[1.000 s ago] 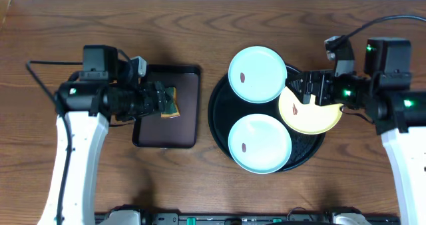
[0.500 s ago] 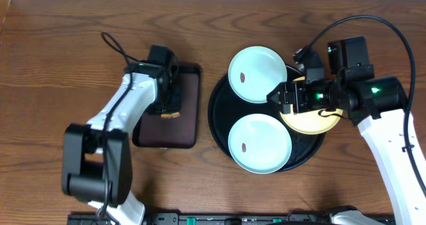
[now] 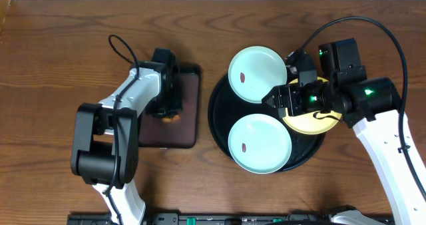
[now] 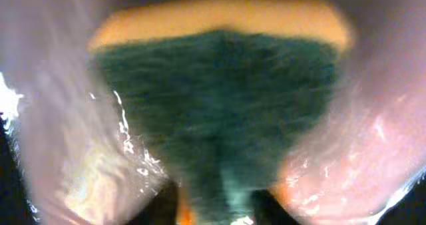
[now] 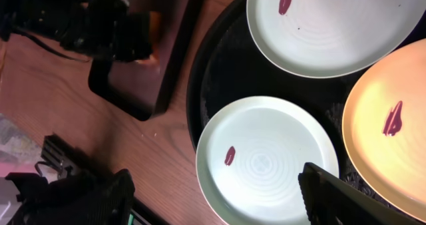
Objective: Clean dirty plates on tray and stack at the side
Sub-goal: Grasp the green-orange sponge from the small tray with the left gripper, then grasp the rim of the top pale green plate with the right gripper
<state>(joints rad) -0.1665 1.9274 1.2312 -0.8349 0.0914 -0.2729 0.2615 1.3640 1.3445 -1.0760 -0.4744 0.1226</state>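
Yellow plate (image 3: 307,124) partly hidden beneath right gripper (image 3: 276,98).

Wooden table (image 3: 53,45), brown grain: left of centre a dark-brown rectangular tray (image 3: 188,112) lies flat, long side near-to-far, carrying near its middle a sponge (image 4: 219,118), dark green scouring face over yellow-orange foam.

The right gripper (image 5: 214,177) held its fingers (image 5: 100,198) wide apart over the round black tray (image 5: 223,72). On it lay a near mint plate (image 5: 266,162), a far mint plate (image 5: 333,25) and a yellow plate (image 5: 393,122), each smeared brown. At upper left a dark arm (image 5: 86,25) covered a brown tray (image 5: 136,98), beside an orange patch, perhaps a sponge (image 5: 152,35).
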